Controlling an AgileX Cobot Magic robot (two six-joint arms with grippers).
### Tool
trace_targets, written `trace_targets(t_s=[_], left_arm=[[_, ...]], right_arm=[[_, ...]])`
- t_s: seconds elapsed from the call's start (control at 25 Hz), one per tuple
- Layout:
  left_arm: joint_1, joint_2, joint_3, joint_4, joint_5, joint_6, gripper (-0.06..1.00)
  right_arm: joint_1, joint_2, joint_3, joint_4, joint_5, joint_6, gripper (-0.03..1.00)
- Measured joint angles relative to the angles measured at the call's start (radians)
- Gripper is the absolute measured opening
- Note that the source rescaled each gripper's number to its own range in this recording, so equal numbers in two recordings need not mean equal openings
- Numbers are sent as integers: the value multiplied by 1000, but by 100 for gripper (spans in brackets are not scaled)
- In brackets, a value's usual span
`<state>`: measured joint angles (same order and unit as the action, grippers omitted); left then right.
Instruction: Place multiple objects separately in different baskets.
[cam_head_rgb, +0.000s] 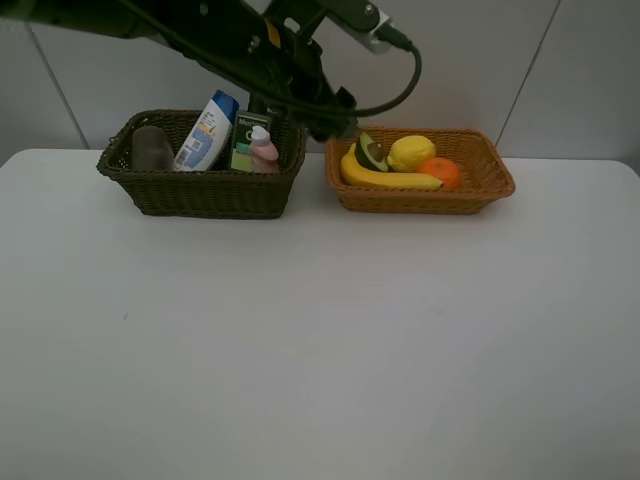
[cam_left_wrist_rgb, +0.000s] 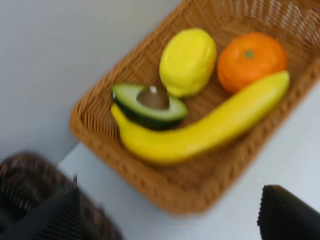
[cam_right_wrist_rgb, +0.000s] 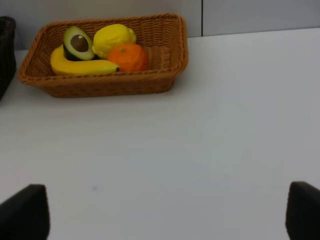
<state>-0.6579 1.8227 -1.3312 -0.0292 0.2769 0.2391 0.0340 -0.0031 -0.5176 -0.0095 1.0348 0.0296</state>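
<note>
**Sorting looks finished; both grippers empty**

Left gripper (cam_left_wrist_rgb: 170, 215): fingers spread wide, nothing between them. It hangs over the gap between the two baskets, near the back edge of the desk (cam_head_rgb: 320, 340), just beside the near-left corner of the orange-tan basket (cam_left_wrist_rgb: 100, 145).

Right gripper (cam_right_wrist_rgb: 165, 212): fingers wide apart, empty, high over bare desk, well apart from the baskets. Not visible in the high view.

Orange-tan basket, back edge, right of centre: banana (cam_head_rgb: 385, 178) lies along the front wall. Avocado half (cam_head_rgb: 371, 153) rests on the banana's left end, cut face up, pit showing. Lemon (cam_head_rgb: 411, 152) sits behind, touching the avocado. Orange (cam_head_rgb: 439, 172) at the banana's right end.

Dark basket (cam_head_rgb: 200, 190), back edge, left of centre: mauve cup (cam_head_rgb: 152, 148) at the left end, white bottle with blue cap (cam_head_rgb: 206, 132) leaning beside it, green box (cam_head_rgb: 250, 143) and small pink bottle (cam_head_rgb: 264, 148) at the right end, close together.

Progress, as judged: fruit in one basket, containers in the other, nothing loose on the desk. Little seems left but to draw the left arm back.
</note>
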Motion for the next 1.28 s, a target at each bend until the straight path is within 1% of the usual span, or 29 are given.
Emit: trace_targets(t_s=[0.12, 0.2, 0.36, 0.48, 0.6, 0.72, 0.96, 1.2, 1.28], left_arm=[[1, -131, 85, 18, 121, -24, 94], [6, -220, 131, 40, 226, -61, 94], [10, -377, 217, 107, 422, -127, 94], [13, -510, 283, 122, 518, -134, 94], [13, -639, 368, 122, 571, -135, 94], [13, -769, 460, 118, 593, -136, 94], [13, -1016, 629, 52, 649, -139, 94], [13, -1192, 732, 17, 760, -139, 94], [13, -1231, 760, 13, 774, -139, 94]], right_arm=[[0, 0, 0, 1, 0, 1, 100], [0, 0, 0, 1, 0, 1, 100], [0, 0, 0, 1, 0, 1, 100], [0, 0, 0, 1, 0, 1, 100], [0, 0, 0, 1, 0, 1, 100], [0, 0, 0, 1, 0, 1, 100], [0, 0, 0, 1, 0, 1, 100], [0, 0, 0, 0, 0, 1, 100], [0, 0, 0, 0, 0, 1, 100]])
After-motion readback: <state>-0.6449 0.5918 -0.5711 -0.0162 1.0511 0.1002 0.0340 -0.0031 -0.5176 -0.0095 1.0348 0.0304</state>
